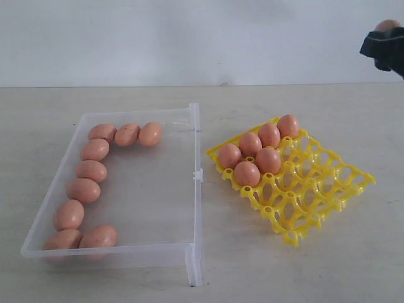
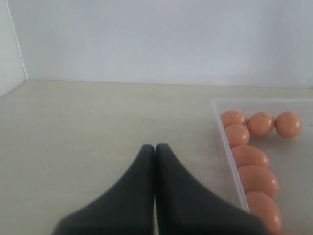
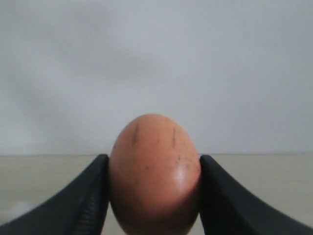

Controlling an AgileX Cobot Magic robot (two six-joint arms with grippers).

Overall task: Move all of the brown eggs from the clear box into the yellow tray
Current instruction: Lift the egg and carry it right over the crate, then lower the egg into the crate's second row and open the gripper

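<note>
1. The table has a pale cream, matte top with faint smudges. It runs back to a plain white wall and meets it in a straight line.
2. In the left wrist view a side wall joins that back wall at a corner past the table's far end.
3. The clear box lies flat on the left part of the table. Nine brown eggs rest inside it in a C-shaped line along its far, left and near walls.
4. The yellow tray sits on the table just right of the box, not touching it and turned at an angle. Six eggs sit in the cups at its far-left corner: a row of four, with two in the next row.
5. The left gripper has its fingers pressed together with nothing between them. It is well above bare table, just outside the box's wall.
6. The right gripper is high at the upper right of the exterior view, beyond the tray. It pinches one speckled egg by its sides, upright.
</note>
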